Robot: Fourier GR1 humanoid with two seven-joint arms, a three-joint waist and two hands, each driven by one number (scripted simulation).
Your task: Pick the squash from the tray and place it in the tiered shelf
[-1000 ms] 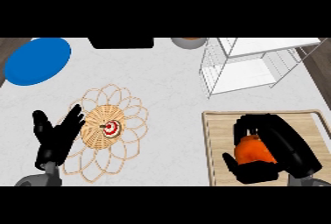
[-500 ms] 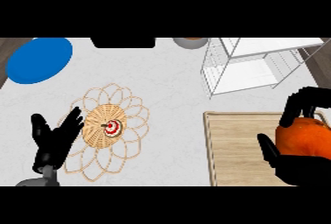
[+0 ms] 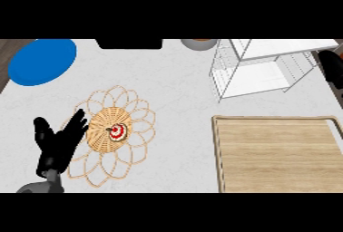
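Note:
The wooden tray (image 3: 278, 154) at the lower right has nothing lying on it. No squash shows anywhere in the head view. The white wire tiered shelf (image 3: 264, 68) stands at the upper right, and I see nothing on its levels. A black part of my right hand (image 3: 330, 64) shows at the right edge, beside the shelf's right side; most of it is cut off by the edge. My left hand (image 3: 59, 141) rests open at the lower left, fingers up, over the edge of a woven mat.
A woven flower-shaped mat (image 3: 115, 131) with a small red and white object on it lies left of the tray. A blue plate (image 3: 41, 61) sits at the upper left. A black object (image 3: 130, 44) and a grey bowl (image 3: 199, 44) stand along the back edge.
The right hand rose from the tray with the orange squash and moved up and right to the edge. The squash has gone out of sight. The left hand barely shifted.

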